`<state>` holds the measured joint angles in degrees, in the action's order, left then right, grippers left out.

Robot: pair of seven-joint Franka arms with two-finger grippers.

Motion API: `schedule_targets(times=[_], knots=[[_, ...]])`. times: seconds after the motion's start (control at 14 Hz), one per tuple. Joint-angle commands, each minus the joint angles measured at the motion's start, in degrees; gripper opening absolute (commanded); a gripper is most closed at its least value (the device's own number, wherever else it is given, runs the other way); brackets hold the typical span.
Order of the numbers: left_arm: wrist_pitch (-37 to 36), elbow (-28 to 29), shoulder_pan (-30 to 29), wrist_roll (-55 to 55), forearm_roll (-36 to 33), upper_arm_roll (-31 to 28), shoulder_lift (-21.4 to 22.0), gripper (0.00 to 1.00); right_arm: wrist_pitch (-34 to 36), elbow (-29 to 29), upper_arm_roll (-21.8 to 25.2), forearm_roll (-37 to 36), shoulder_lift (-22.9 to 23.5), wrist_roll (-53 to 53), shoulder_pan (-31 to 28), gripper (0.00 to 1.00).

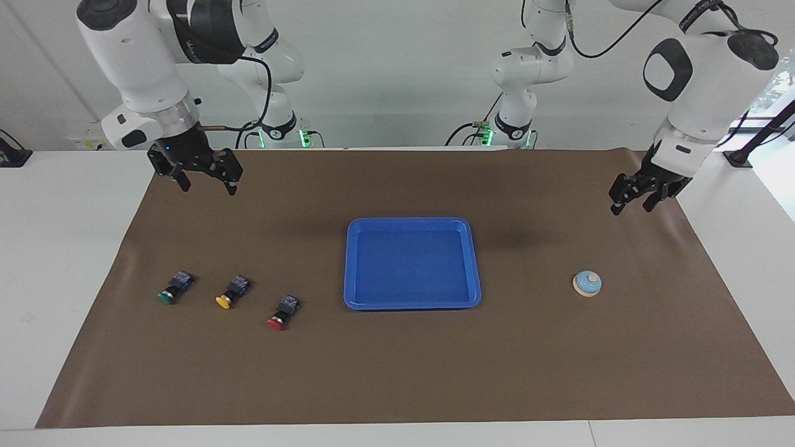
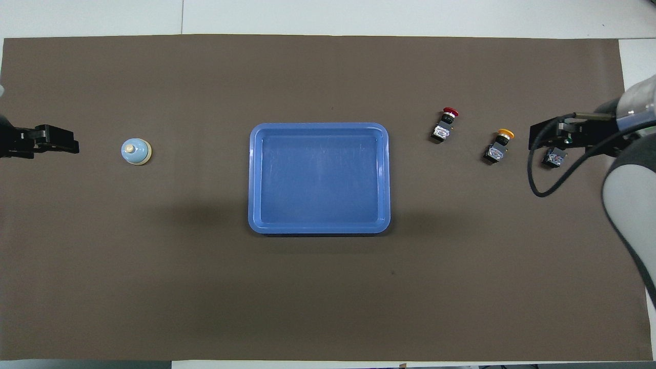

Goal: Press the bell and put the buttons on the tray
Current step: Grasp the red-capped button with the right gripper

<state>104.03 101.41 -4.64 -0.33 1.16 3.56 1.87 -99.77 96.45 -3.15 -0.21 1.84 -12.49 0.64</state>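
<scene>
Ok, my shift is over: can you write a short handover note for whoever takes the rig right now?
Left end effector: open, empty, raised over the mat at its own end of the table.
Right end effector: open, empty, raised above the mat.
Bell stands alone on the mat.
Tray is mid-table, nothing in it.
Red button, yellow button and green button lie in a row toward the right arm's end.
Left: all three buttons onto the tray. Bell press: cannot tell.

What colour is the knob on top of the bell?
Cream, on the light-blue bell; clearest in the overhead view.

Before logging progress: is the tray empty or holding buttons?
Empty: the tray shows bare blue floor; all three buttons lie on the mat.
</scene>
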Motion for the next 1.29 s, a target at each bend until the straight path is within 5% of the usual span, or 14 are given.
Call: schedule_targets(times=[0.0,0.64,1.22], knots=[[-5.74,-1.29,0.42,0.15,-0.55,0.57,2.44,1.0,-6.29,-0.3,-0.63,-0.05,5.88,-4.99,1.82,1.0],[-10.07,-3.85,0.51,0.24,-0.02,0.66,1.83,1.0,-22.03,-0.91,-0.63,-2.76,19.42,-13.42,5.6,1.0],[-13.85,-4.11,0.68,0.33,0.07,0.83,2.0,1.0,-30.74,-0.82,-0.45,-4.62,26.11,-17.65,6.13,1.0]])
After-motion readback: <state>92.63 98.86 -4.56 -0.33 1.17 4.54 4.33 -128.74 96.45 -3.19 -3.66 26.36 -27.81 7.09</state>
